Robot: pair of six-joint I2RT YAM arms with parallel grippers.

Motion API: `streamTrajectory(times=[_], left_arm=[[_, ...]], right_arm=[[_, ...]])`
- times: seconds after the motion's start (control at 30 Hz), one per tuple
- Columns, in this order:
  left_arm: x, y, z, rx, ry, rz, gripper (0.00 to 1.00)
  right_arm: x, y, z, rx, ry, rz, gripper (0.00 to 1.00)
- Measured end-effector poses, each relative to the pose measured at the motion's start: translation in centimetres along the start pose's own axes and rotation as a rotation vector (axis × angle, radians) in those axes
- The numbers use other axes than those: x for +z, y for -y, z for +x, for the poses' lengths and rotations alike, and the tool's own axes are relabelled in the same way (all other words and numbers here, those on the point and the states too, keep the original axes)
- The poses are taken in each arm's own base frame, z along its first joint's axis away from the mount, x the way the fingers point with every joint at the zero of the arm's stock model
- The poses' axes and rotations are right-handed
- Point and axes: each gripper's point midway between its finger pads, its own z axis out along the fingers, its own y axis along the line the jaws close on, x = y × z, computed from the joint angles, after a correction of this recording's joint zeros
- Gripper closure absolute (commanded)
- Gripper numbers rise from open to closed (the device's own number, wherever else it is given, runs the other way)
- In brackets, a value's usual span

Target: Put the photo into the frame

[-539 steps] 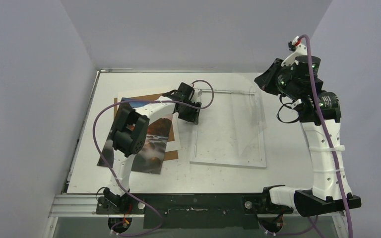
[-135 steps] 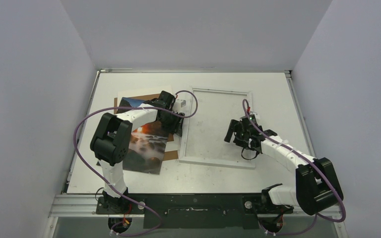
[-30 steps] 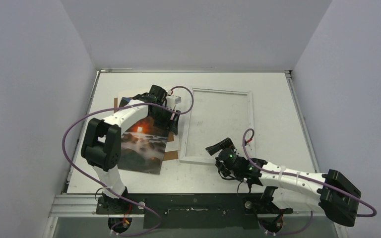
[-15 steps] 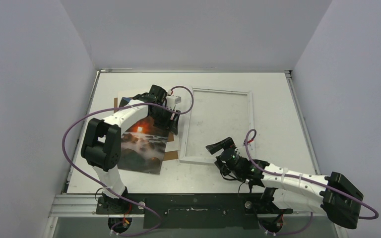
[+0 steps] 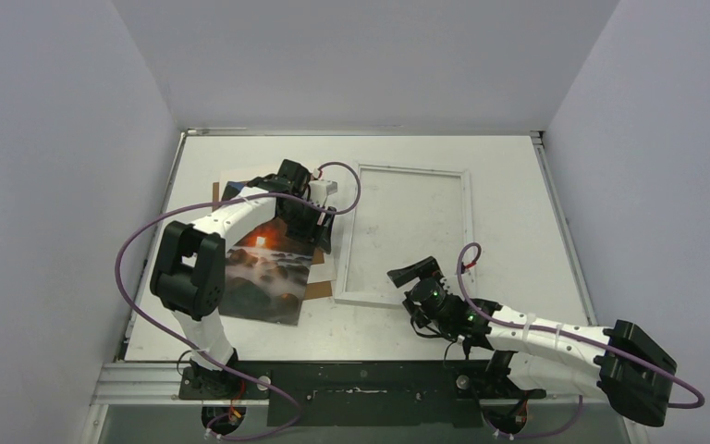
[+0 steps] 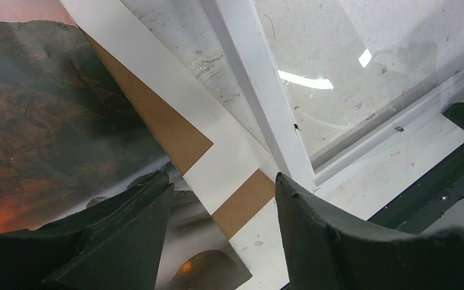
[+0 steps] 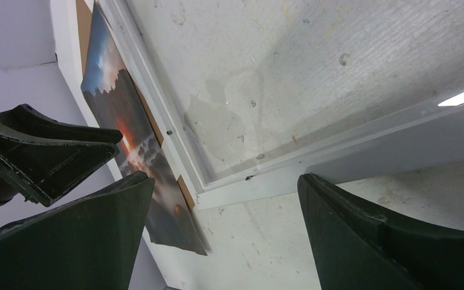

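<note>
The photo (image 5: pixel 263 277), a sunset print, lies flat at the left of the table on a brown board (image 5: pixel 322 289) and a cream mat (image 5: pixel 325 264). To its right lies the white frame (image 5: pixel 346 242) with a clear pane in it. My left gripper (image 5: pixel 322 237) hovers open over the photo's right edge by the frame's left bar (image 6: pixel 260 109); nothing is between its fingers (image 6: pixel 127 241). My right gripper (image 5: pixel 410 289) is open and low at the frame's near edge (image 7: pixel 266 181), holding nothing. The photo (image 7: pixel 134 154) also shows in the right wrist view.
Grey walls close in the table on three sides. A black rail (image 5: pixel 361 381) with both arm bases runs along the near edge. The purple cables (image 5: pixel 139 250) loop beside each arm.
My right gripper has come down from high on the right to the frame's near edge and opened. The left arm and frame have moved left; the photo has not moved.
</note>
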Motion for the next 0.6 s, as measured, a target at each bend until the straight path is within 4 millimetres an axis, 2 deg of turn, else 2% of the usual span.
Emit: streamTrajectory(times=[0.3,0.6], left_arm=[[0.50,0.76,0.96,-0.004,-0.026,0.010,0.39],[0.58,0.97,1.03,0.001,-0.029,0.012,0.39]], right_arm=[[0.35,-0.02,-0.30,0.026,0.024,-0.002,0.09],[0.41,-0.45,-0.87,0.031,0.080,-0.034,0.13]])
